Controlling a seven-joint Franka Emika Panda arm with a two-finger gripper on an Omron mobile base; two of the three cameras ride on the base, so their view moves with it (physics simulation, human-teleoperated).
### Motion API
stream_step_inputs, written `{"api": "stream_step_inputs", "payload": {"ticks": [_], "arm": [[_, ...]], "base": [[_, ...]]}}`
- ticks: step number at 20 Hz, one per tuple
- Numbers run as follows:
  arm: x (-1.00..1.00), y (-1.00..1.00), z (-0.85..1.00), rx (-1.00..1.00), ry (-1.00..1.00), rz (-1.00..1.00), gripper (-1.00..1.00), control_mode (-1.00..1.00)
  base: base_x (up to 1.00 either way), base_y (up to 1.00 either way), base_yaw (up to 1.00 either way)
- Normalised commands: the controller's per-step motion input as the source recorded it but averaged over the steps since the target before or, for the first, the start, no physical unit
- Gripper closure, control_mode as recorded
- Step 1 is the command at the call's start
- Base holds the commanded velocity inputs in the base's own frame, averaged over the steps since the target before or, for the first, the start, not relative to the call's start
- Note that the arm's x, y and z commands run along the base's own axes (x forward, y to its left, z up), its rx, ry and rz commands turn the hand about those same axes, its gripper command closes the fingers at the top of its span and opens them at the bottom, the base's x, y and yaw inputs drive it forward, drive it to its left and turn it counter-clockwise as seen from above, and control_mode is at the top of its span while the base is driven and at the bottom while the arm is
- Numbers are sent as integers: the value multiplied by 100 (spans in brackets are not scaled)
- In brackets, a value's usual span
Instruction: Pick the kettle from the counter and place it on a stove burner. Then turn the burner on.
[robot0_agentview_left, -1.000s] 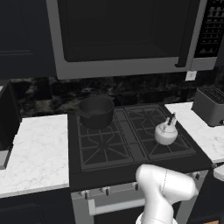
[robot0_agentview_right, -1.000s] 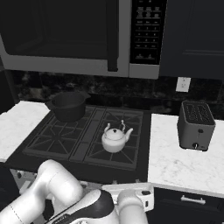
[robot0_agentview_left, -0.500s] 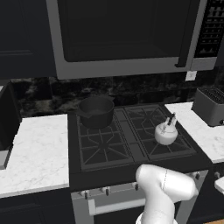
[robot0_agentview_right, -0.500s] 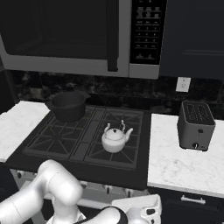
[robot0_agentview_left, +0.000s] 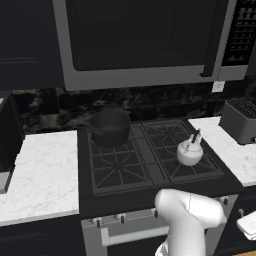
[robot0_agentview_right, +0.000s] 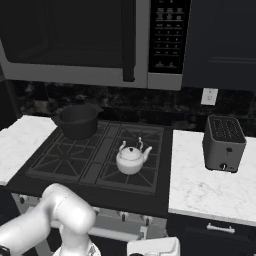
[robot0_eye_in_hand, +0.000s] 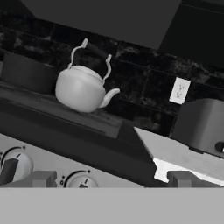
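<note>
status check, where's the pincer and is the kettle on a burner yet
Pincer open, empty, low at the stove front by the knobs. Kettle upright on the front right burner. Saucepan on back left burner, clear of it.

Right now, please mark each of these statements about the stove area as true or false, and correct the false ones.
1. The kettle stands on the front right stove burner. True.
2. The saucepan sits on the white counter. False: it sits on the back left burner.
3. The gripper holds the kettle. False: its fingers are open, low in front of the stove knobs.
4. A toaster stands on the counter right of the stove. True.
5. The kettle lies tipped on its side. False: it stands upright.
</note>
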Motion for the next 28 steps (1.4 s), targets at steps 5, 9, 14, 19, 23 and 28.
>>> {"api": "stream_step_inputs", "payload": {"ticks": [5,9,14,19,23,28], "arm": [[1,0,-17,16,-1,0,-100,-100],[6,0,-15,17,0,0,-100,-100],[10,0,-9,18,0,0,-100,-100],[8,0,-8,14,0,0,-100,-100],[2,7,-7,10,0,0,-100,-100],[10,14,0,5,0,0,-100,-100]], "base": [[0,0,0],[0,0,0],[0,0,0],[0,0,0],[0,0,0],[0,0,0]]}}
